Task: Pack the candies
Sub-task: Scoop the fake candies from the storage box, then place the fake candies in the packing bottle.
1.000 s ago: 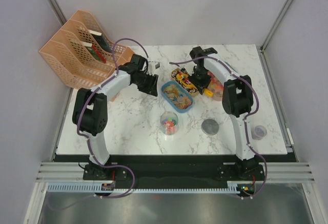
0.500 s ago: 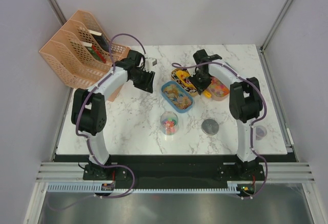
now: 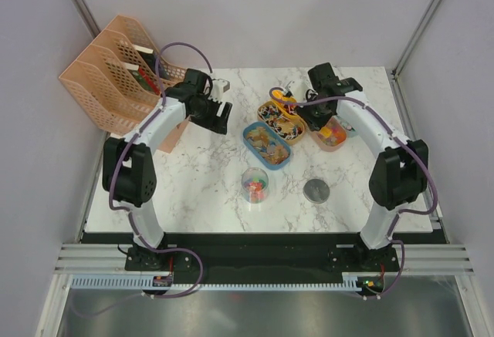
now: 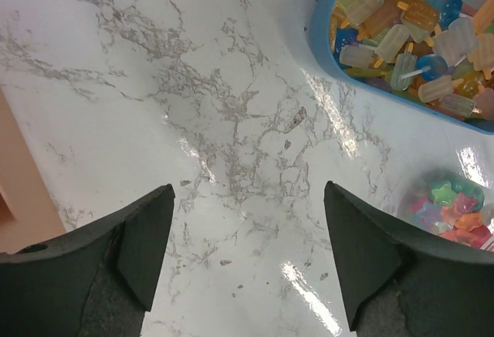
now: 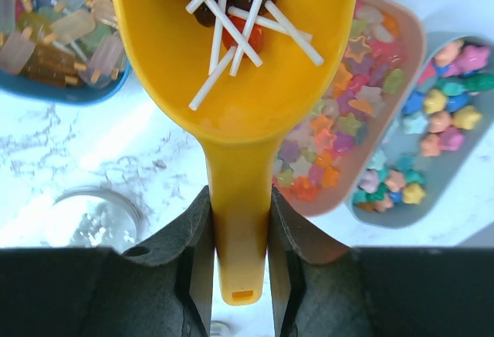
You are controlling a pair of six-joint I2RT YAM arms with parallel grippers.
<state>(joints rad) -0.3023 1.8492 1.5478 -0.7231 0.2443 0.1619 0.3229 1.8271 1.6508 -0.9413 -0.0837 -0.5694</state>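
From above, the left gripper hangs over the bare marble table, between the peach file racks and the blue oval tray. The right gripper sits at the far side, over the yellow-rimmed tray and beside the pink tray. A clear cup holding mixed candies stands nearer the arm bases, with a grey round lid to its right.

The left wrist camera shows the left gripper's dark fingers spread wide with nothing between them but marble. Popsicle-shaped candies fill the blue tray at upper right, and the cup of sweets shows at the lower right edge.

In the right wrist view, the right gripper is clamped on the handle of a yellow scoop, which carries dark-headed lollipops with white sticks. Below the scoop lie the pink tray full of star-shaped candies and a grey tray of more stars. A clear round item at lower left may be a lid or a cup; it is too blurred to tell.
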